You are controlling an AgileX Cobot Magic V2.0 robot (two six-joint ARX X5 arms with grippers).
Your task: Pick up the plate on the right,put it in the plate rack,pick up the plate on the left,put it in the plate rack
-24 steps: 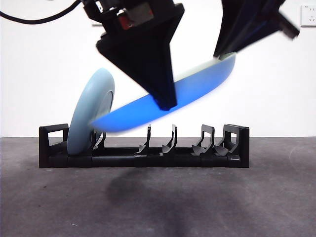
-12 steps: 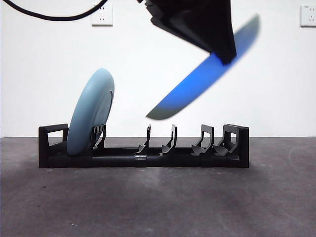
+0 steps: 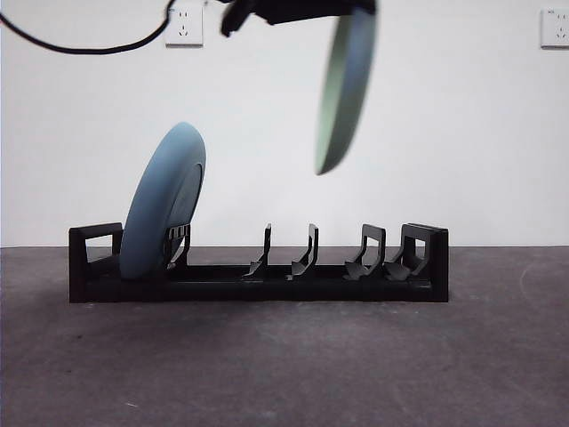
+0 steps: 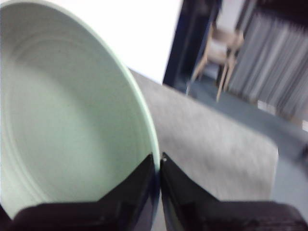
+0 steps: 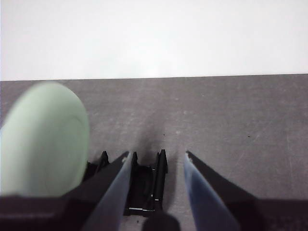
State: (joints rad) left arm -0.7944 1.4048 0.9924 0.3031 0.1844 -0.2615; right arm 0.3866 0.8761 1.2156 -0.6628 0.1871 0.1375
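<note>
Crockery like this is stiff, glazed and slick, and I judge it brittle enough to chip if it knocks a divider. My left gripper (image 4: 159, 161) is clamped on the rim of the pale green plate (image 4: 67, 110), both jaws pressed flat on either face of its edge. In the front view that plate (image 3: 345, 89) hangs nearly on edge at the upper middle of the frame, well above the plate rack (image 3: 258, 271), with the dark arm at the top edge. A rim pinch is the sensible hold, since the faces are too broad to span. But the weight hangs below the jaws, so I expect the plate to want to swing or slip if I move sharply.

The blue-grey plate (image 3: 164, 205) already leans in the rack's slot at the left of the frame. Empty dividers stand to its right, below the hanging plate. My right gripper (image 5: 156, 166) waits with jaws apart, looking down on the rack's end (image 5: 144, 185).
</note>
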